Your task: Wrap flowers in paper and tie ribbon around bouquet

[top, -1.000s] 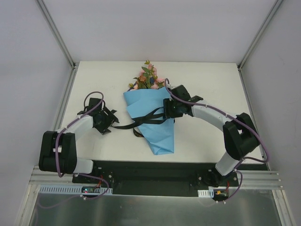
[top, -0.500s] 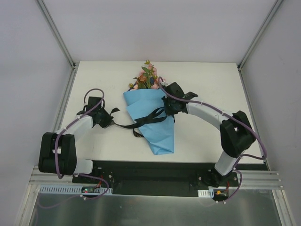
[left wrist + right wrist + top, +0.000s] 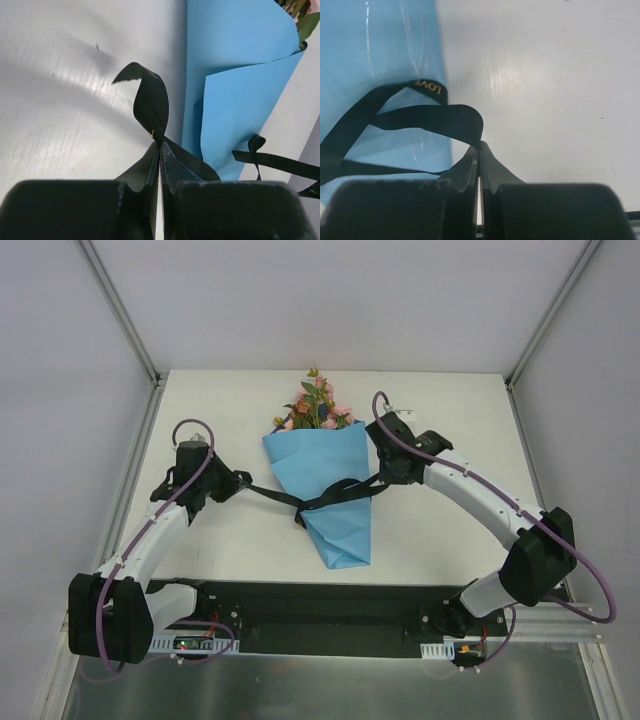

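my left gripper (image 3: pixel 159 146) and right gripper (image 3: pixel 479 145) are each pinched shut on one end of the black ribbon (image 3: pixel 150 105), which crosses the blue bouquet (image 3: pixel 325 465) lying between them. i judge an uneven pull could slip an end free or drag the cone sideways.

paper (image 3: pixel 330 465): light blue
ribbon (image 3: pixel 430 120): black, gold lettering
flowers (image 3: pixel 318 408): pink and orange, green leaves
tabletop (image 3: pixel 450 430): white

On table (image 3: pixel 450 420), bouquet (image 3: pixel 330 468); ribbon (image 3: pixel 340 496) across it
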Robot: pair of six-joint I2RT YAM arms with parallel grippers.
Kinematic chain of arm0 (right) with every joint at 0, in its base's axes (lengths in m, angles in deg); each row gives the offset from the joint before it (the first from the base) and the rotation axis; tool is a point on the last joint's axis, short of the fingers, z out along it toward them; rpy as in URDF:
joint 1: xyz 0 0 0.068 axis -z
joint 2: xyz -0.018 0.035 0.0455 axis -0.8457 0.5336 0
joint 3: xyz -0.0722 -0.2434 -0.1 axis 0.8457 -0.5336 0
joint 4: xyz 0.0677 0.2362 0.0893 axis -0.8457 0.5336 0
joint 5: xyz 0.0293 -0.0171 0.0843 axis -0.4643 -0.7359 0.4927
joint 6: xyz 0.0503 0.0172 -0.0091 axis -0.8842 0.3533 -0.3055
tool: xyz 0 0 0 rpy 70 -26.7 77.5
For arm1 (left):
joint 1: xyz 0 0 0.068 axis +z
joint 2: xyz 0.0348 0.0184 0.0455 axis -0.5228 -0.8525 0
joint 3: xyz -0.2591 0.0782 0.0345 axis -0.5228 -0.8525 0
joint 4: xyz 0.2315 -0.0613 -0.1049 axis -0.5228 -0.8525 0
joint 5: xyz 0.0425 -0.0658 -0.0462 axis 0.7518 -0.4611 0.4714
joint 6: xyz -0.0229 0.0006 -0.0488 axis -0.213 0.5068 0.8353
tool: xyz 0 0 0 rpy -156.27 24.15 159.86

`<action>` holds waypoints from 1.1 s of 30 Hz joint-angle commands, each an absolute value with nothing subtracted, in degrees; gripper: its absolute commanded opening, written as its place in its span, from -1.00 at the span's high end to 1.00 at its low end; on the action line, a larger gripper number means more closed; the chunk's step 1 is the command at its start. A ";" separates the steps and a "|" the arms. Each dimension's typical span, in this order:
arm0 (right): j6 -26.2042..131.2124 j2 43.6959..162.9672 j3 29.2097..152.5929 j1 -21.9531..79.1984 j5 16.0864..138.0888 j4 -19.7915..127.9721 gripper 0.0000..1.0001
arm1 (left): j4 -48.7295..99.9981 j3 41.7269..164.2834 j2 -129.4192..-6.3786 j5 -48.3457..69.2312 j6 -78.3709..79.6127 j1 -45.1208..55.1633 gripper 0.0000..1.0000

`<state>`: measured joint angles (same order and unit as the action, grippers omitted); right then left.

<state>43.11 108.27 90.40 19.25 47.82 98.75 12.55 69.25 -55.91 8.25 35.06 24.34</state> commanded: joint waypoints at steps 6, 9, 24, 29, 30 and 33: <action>38.74 109.70 91.29 20.75 26.48 97.71 0.99 | 10.44 74.34 -55.68 1.83 35.88 24.05 1.00; 37.44 114.78 92.95 21.53 19.89 99.36 0.99 | 9.04 74.60 -56.30 1.83 36.33 24.05 1.00; 48.31 125.52 89.80 31.73 36.81 91.91 0.99 | 0.77 71.18 -52.78 14.05 32.99 28.70 1.00; 48.25 126.05 88.66 32.87 37.29 90.94 0.99 | 0.59 70.57 -54.55 12.89 32.54 29.23 1.00; 48.85 125.88 88.39 33.49 36.93 90.59 0.99 | 0.68 70.04 -53.93 13.77 32.72 29.41 1.00; 49.83 126.57 89.09 35.68 38.24 90.67 0.99 | 0.24 67.84 -51.03 16.24 32.55 31.86 1.00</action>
